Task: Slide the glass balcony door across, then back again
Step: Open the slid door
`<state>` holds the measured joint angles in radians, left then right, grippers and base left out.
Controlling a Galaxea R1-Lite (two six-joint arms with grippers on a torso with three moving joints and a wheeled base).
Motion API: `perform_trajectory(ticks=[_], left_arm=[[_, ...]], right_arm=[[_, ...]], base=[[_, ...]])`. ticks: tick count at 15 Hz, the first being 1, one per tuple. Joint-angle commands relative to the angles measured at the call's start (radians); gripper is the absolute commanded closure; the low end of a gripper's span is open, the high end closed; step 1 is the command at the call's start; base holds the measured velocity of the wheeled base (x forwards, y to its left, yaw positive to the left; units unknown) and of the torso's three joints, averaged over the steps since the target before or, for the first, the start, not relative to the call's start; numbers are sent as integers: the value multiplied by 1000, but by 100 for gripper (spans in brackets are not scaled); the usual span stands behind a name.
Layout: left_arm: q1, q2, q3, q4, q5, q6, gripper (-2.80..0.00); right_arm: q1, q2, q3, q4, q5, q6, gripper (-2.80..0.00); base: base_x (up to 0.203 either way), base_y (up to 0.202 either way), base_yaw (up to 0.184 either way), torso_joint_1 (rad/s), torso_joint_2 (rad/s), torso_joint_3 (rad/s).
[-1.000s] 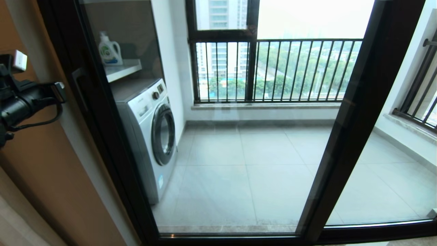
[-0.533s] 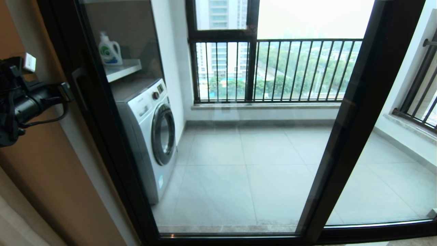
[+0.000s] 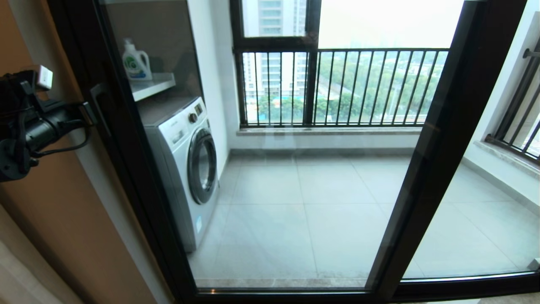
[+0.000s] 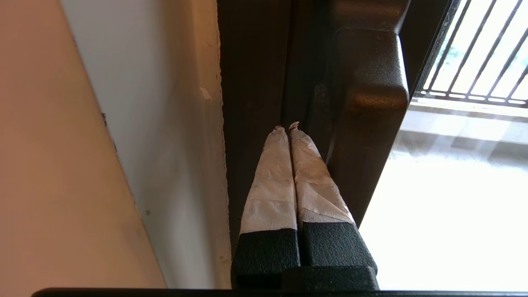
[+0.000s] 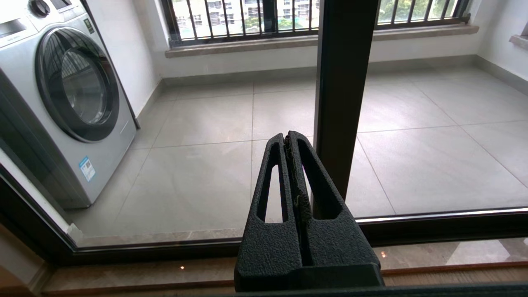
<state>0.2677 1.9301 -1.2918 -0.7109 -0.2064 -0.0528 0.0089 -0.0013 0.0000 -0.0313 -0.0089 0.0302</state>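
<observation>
The glass balcony door (image 3: 139, 198) fills the head view, a tall clear panel in a dark frame. Its short dark bar handle (image 3: 99, 109) sits on the left upright. My left gripper (image 3: 89, 113) comes in from the left, its tip at the handle. In the left wrist view the left gripper (image 4: 287, 126) is shut, its white-taped fingers (image 4: 272, 173) pressed together in the dark channel beside the handle (image 4: 371, 82). My right gripper (image 5: 286, 138) is shut and empty, low in front of the door's right upright (image 5: 342, 82); the head view does not show it.
Behind the glass stand a washing machine (image 3: 185, 169), a detergent bottle (image 3: 136, 61) on a shelf, and a black-barred railing (image 3: 337, 84). A second dark-framed glass panel (image 3: 485, 211) lies to the right. An orange-brown wall (image 3: 50, 211) borders the door on the left.
My left gripper has moved right and slightly down, from clear of the frame to the door handle. The door has not moved.
</observation>
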Motion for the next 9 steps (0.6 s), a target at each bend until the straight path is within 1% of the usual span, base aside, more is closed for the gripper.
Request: perform_trajectory(ticks=[1, 9], left_arm=[[-34, -14, 3, -6, -5, -1, 0], [-88, -22, 12, -6, -2, 1, 0]], right_arm=[[-1, 1, 12, -1, 0, 0, 0], [0, 1, 12, -1, 0, 0, 0]], base=[[0, 0, 0, 0, 0, 0], [0, 0, 0, 0, 0, 0]])
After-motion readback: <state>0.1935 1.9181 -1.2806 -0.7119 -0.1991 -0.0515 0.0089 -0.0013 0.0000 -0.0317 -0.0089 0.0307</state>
